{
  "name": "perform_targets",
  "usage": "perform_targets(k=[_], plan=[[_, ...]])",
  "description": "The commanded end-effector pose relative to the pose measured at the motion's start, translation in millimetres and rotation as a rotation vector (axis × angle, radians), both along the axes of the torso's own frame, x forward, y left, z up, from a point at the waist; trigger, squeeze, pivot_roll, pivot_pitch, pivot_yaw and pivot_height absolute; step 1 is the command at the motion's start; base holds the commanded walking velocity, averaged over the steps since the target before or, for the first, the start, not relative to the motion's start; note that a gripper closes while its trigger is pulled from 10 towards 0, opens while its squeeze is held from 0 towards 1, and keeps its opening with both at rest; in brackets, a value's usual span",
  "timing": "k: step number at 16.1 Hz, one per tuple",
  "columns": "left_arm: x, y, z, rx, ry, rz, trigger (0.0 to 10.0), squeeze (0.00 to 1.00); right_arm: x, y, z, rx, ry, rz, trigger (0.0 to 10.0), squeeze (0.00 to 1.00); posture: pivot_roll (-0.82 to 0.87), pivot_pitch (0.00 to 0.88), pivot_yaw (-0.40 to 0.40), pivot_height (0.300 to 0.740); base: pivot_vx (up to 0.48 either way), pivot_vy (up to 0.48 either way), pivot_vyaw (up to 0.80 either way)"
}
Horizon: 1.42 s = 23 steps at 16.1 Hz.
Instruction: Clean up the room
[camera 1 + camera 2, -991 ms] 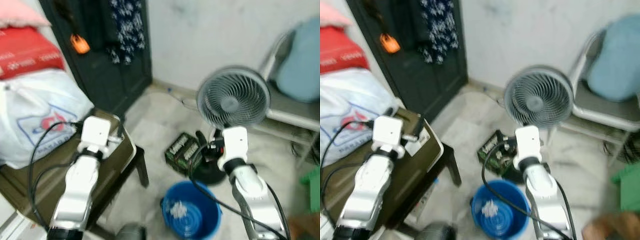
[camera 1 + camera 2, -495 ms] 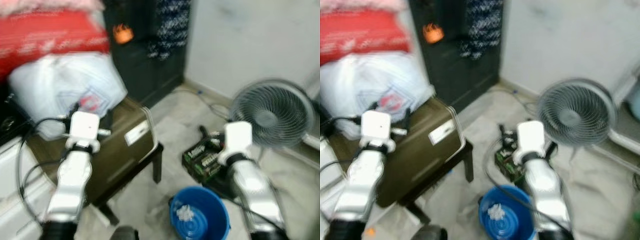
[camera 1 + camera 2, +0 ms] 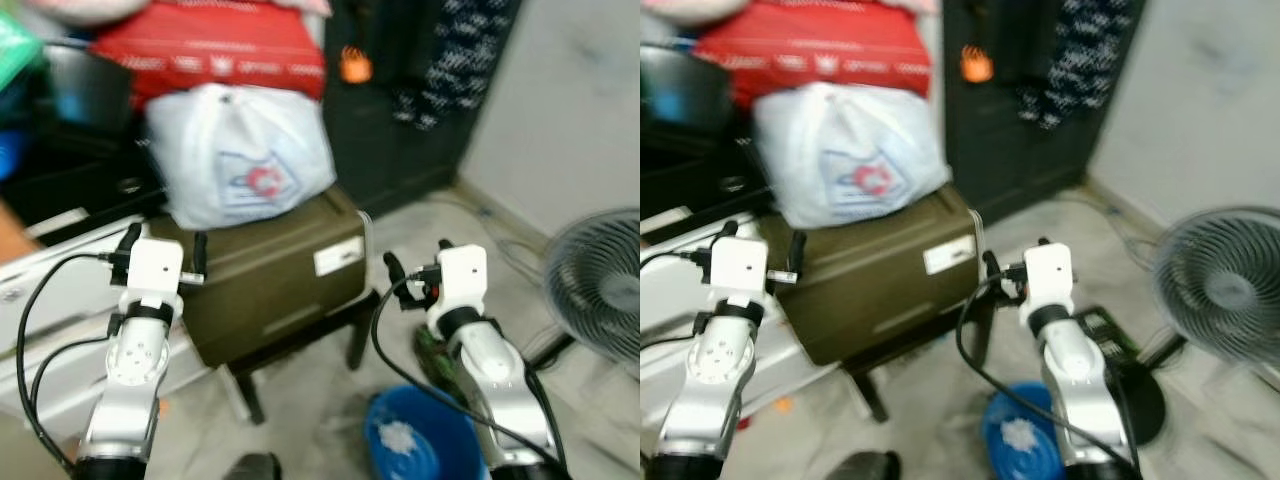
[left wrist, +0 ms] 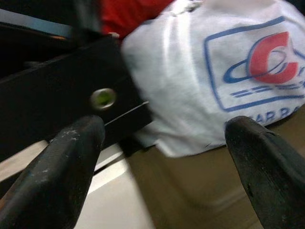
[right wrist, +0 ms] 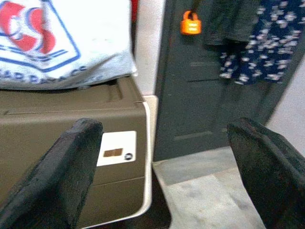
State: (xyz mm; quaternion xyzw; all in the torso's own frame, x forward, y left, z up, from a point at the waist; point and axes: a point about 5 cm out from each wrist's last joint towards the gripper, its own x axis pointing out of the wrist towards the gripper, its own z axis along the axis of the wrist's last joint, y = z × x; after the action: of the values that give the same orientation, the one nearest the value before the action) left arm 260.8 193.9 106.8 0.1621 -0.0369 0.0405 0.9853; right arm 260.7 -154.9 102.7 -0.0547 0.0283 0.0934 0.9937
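Room, untidy; no single item is marked out for pickup, so entries follow by position.

Suitcase [image 3: 275,270]: olive-brown, hard shell, lying flat on a low dark stand, long axis running left to right across the robot's front. White label [image 5: 116,148] on the long front face, near its right end.

Plastic bag [image 3: 240,155]: white, red and blue logo, full, resting on top of the suitcase toward its left end. A red package [image 3: 210,45] is stacked above and behind it.

Bucket [image 3: 420,445]: blue, on the floor below and between the arms, nearer the right one, with something white and crumpled inside.

Fan [image 3: 598,285]: standing on the floor at far right, well apart from the suitcase.

Dark door [image 5: 214,76]: behind the suitcase, with an orange padlock [image 5: 190,23] and a patterned cloth hanging on it.

Left gripper [image 4: 162,157]: fingers spread apart, holding nothing, raised in front of the suitcase's left end and aimed at the bag just ahead.

Right gripper [image 5: 167,162]: fingers spread apart, holding nothing, raised just off the suitcase's right end.

Judgement: the bag lies ahead of the left gripper, which is the nearer arm to it; the bucket is nearer the right.
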Motion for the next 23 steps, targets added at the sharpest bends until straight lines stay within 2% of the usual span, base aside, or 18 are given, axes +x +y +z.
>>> perform_targets(k=[1, 4, 20, 22, 23], plan=[[-1.2, -0.4, 3.4, 0.008, -0.017, 0.001, 10.0, 0.0, 1.1, -2.8, 2.8, 0.004, -0.004, -0.008, 10.0, 0.0, -0.04, 0.0, 0.0, 0.74, 0.0, 0.0, 0.8], [-4.6, 1.9, 1.7, -0.001, -0.008, 0.017, 10.0, 0.0, 1.7, -1.9, 2.7, 0.01, -0.001, -0.005, 10.0, 0.0, -0.03, 0.0, -0.002, 0.74, 0.0, 0.0, 0.8], [-4.6, 1.9, 1.7, -0.001, -0.008, 0.017, 10.0, 0.0, 1.7, -1.9, 2.7, 0.01, -0.001, -0.005, 10.0, 0.0, -0.03, 0.0, -0.002, 0.74, 0.0, 0.0, 0.8], [-11.3, 4.9, -4.8, -0.102, 0.055, 0.032, 10.0, 0.0, 1.0, 0.0, -0.5, 0.019, 0.012, 0.002, 10.0, 0.0, -0.02, 0.0, -0.009, 0.74, 0.0, 0.0, 0.8], [-10.4, 5.8, -4.3, -0.105, 0.052, 0.037, 10.0, 0.0, 1.3, 0.9, -0.5, 0.021, 0.012, 0.004, 10.0, 0.0, -0.02, 0.0, -0.009, 0.74, 0.0, 0.0, 0.8]])
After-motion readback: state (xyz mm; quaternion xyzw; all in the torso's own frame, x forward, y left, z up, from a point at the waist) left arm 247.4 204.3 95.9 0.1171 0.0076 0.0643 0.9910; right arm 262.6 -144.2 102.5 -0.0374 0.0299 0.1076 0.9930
